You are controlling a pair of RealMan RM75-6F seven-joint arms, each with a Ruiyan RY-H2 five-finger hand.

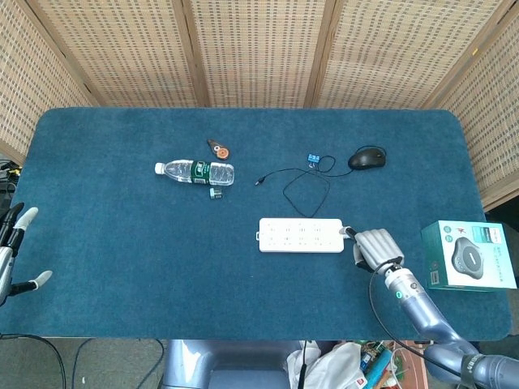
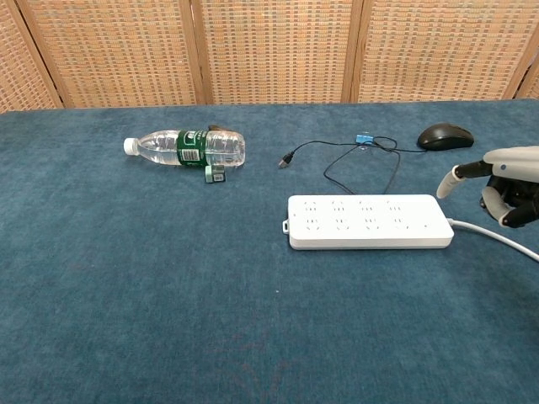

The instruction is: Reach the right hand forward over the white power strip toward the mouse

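Fingers of right hand (image 1: 376, 247) curled in, grasping nothing, just right of white rectangular plastic power strip (image 1: 301, 235). Black computer mouse (image 1: 367, 159) sits further back, well apart. Left hand (image 1: 16, 253) splayed, empty, at table's left edge.

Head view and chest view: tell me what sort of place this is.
Probably an indoor robot test setup, not a home. A table covered in blue felt-like cloth, woven screens closing it in, and staged items: power strip, mouse, water bottle.
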